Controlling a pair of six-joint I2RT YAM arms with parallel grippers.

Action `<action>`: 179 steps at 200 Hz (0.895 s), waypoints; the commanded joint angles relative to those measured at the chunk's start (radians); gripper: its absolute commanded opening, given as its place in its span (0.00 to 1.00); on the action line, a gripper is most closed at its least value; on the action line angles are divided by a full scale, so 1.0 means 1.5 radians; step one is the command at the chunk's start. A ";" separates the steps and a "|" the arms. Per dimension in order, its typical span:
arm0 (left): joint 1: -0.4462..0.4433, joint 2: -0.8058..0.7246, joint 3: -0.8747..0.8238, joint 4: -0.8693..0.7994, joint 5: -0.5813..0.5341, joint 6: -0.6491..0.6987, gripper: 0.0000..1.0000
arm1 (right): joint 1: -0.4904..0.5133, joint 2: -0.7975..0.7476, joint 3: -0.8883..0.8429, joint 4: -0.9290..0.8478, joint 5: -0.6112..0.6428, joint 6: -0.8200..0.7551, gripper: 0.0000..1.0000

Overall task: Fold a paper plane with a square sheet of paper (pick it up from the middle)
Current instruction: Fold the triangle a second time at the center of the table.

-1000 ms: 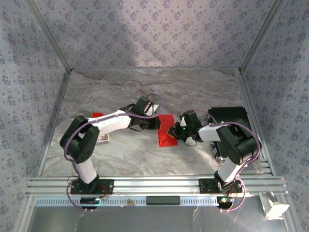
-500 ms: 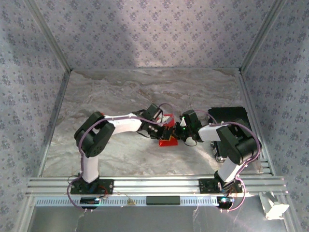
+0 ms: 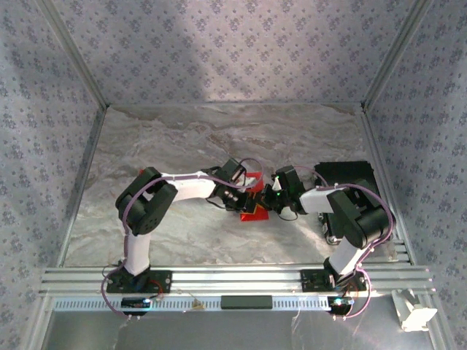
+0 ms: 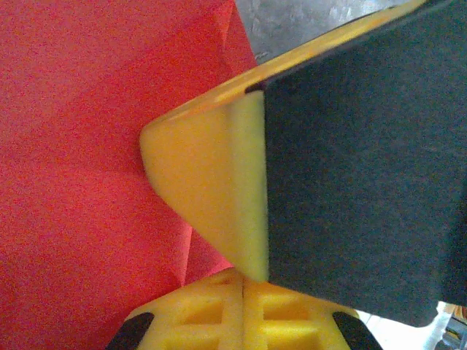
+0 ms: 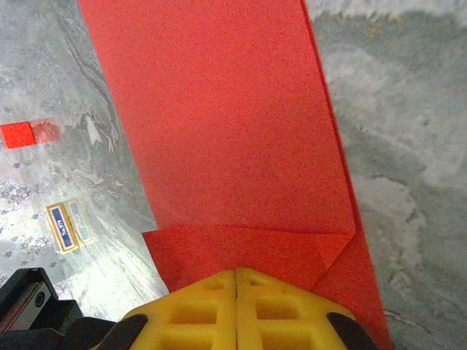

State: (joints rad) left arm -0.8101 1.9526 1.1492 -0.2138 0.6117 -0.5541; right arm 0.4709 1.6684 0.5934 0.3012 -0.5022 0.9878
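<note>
Pinning the partly folded square sheet of paper [image 5: 233, 131] at mid-table from both sides: right gripper [image 5: 237, 281] with fingers together, bearing on the sheet's near end, left gripper [image 3: 244, 195] likewise closed and set against the opposite side, possibly pinching an edge, though too close to tell. Risks tearing or wrinkling the thin sheet if dragged sideways under that pressure. Could also skew the existing fold, or let the paper slide out of line, on lifting one hold ahead of the other.
</note>
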 commanded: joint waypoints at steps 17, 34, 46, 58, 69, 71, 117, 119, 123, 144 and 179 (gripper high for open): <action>0.000 0.002 -0.030 -0.004 -0.015 0.016 0.03 | -0.005 0.018 -0.019 -0.045 0.028 0.004 0.07; 0.001 -0.002 -0.042 -0.002 -0.016 0.017 0.03 | -0.007 0.018 -0.019 -0.045 0.029 0.004 0.07; 0.001 -0.007 -0.052 0.003 -0.020 0.017 0.03 | -0.007 0.019 -0.019 -0.045 0.029 0.003 0.07; 0.000 -0.012 -0.058 0.003 -0.022 0.020 0.03 | -0.008 0.019 -0.020 -0.045 0.029 0.003 0.07; 0.002 -0.016 -0.063 0.003 -0.023 0.022 0.03 | -0.008 0.019 -0.019 -0.045 0.029 0.003 0.07; 0.002 -0.017 -0.063 0.002 -0.024 0.022 0.04 | -0.007 0.019 -0.019 -0.045 0.029 0.003 0.07; 0.002 -0.046 -0.074 0.014 -0.017 0.024 0.05 | -0.009 0.018 -0.021 -0.046 0.027 0.004 0.07; 0.002 -0.048 -0.074 0.015 -0.015 0.023 0.05 | -0.009 0.016 -0.020 -0.046 0.027 0.004 0.07; 0.003 -0.051 -0.073 0.019 -0.011 0.023 0.05 | -0.008 0.016 -0.021 -0.046 0.027 0.004 0.07; -0.002 -0.070 -0.067 0.037 0.001 0.020 0.07 | -0.009 0.012 -0.021 -0.050 0.030 0.003 0.07; -0.003 -0.055 -0.040 0.009 0.005 0.038 0.08 | -0.008 0.010 -0.024 -0.049 0.030 0.003 0.07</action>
State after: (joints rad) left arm -0.8101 1.8835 1.0542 -0.1608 0.5957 -0.5358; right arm 0.4690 1.6684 0.5915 0.3038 -0.5049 0.9878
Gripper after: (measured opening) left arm 0.081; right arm 0.074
